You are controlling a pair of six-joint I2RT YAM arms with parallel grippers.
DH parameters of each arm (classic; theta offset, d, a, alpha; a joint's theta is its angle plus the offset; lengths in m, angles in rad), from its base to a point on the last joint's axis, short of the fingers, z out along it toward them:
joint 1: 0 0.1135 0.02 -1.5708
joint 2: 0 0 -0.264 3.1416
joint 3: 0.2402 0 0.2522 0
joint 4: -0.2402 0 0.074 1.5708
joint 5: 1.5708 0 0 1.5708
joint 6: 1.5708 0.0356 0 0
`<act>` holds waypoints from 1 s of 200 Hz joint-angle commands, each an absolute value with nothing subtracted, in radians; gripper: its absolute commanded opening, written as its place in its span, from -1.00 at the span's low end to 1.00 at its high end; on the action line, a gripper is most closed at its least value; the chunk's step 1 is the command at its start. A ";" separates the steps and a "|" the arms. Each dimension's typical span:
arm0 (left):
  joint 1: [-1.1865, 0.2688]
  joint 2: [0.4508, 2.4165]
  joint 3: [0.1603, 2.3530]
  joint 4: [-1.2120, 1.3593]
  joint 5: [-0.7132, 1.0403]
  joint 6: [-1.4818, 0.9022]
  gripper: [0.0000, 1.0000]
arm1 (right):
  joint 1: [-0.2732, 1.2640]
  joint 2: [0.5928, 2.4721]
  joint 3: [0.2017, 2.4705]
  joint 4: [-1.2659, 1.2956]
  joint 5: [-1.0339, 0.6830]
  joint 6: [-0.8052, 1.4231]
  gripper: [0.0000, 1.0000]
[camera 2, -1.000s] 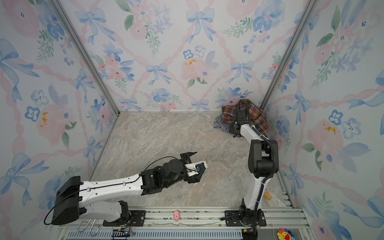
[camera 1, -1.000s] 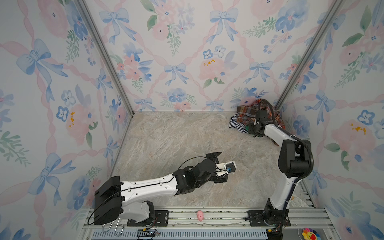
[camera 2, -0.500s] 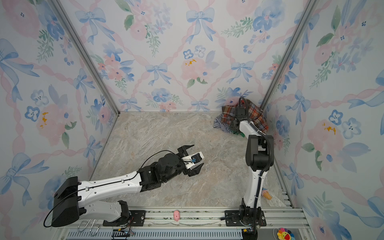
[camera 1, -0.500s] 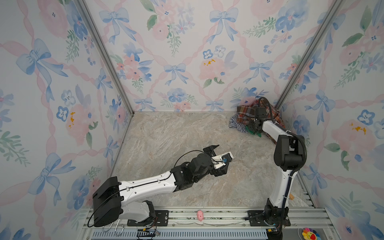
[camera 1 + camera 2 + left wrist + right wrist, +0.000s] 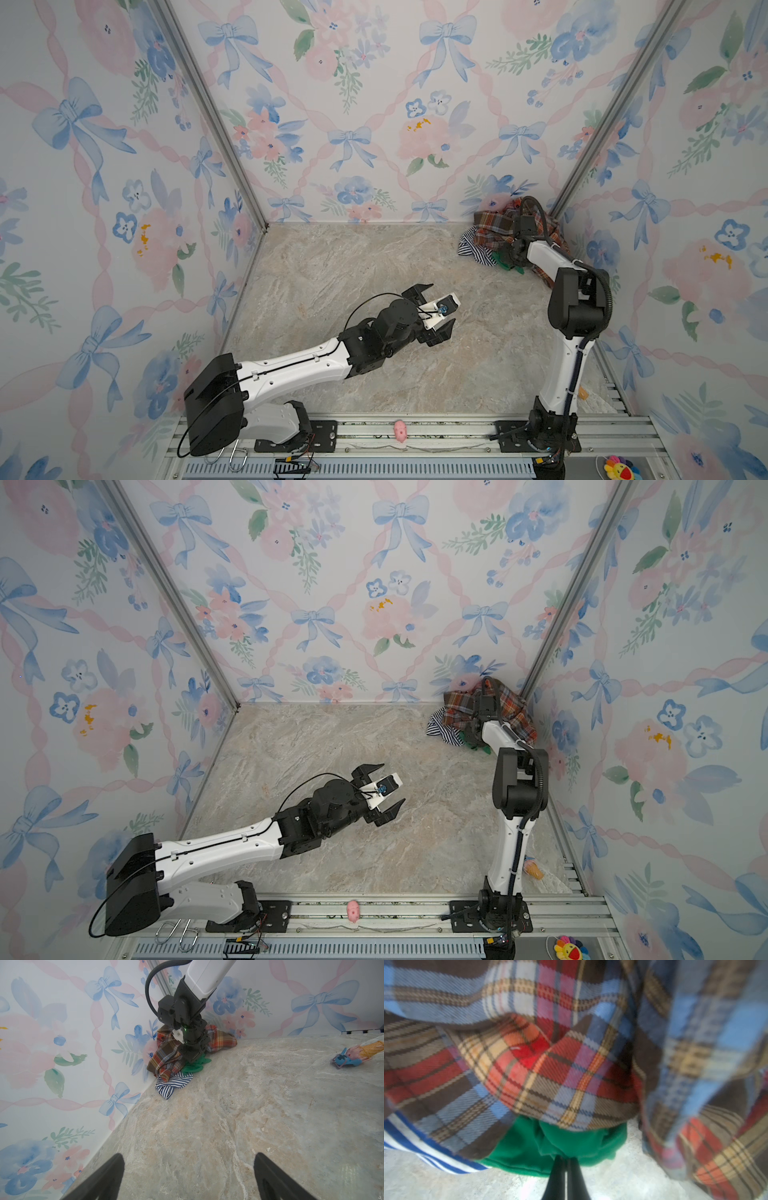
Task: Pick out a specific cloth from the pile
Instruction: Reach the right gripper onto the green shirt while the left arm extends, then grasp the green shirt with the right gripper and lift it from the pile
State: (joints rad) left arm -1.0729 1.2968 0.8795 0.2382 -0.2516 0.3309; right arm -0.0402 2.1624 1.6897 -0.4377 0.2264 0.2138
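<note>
On the near rail there's only a small pink toy (image 5: 400, 430), and no bin or basket anywhere, so nothing holds anything here. Out over the middle of the table (image 5: 332, 270) your left gripper (image 5: 443, 303) hangs with its jaws spread wide and empty, pointed at the far right corner but well apart from it. That makes the right arm your working arm. In that corner sits the pile (image 5: 457, 712), and the right gripper (image 5: 565, 1159) is down at its front foot, fingers pressed together, tips buried in a fold of the cloth (image 5: 529, 1147). It reads as a pinch on the green, though you can't see how much fabric is caught. The green shows only as a low strip along the pile's table-side edge, striped cloth (image 5: 172, 1084) at one end, the plaid shirt (image 5: 166, 1057) draped right over it. So your pull wants to run back toward open table, away from the walls. Watch that the plaid may ride along.
</note>
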 commanded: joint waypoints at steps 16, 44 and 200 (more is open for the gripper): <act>-1.069 1.305 0.903 0.250 -0.241 0.312 0.96 | -0.045 2.153 1.728 -0.467 0.247 0.193 -1.00; -1.070 1.307 0.904 0.250 -0.237 0.310 0.96 | -0.035 2.077 1.726 -0.446 0.250 0.160 -1.00; -0.938 1.212 0.901 0.250 -0.238 0.281 0.96 | 0.493 1.835 2.456 -0.309 -0.018 0.124 -1.00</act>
State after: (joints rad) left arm -0.9974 1.2949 0.8833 0.2352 -0.2447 0.3229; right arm 0.4053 1.8084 2.5061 -0.3660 0.1280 0.1341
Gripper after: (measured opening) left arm 0.979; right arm 0.046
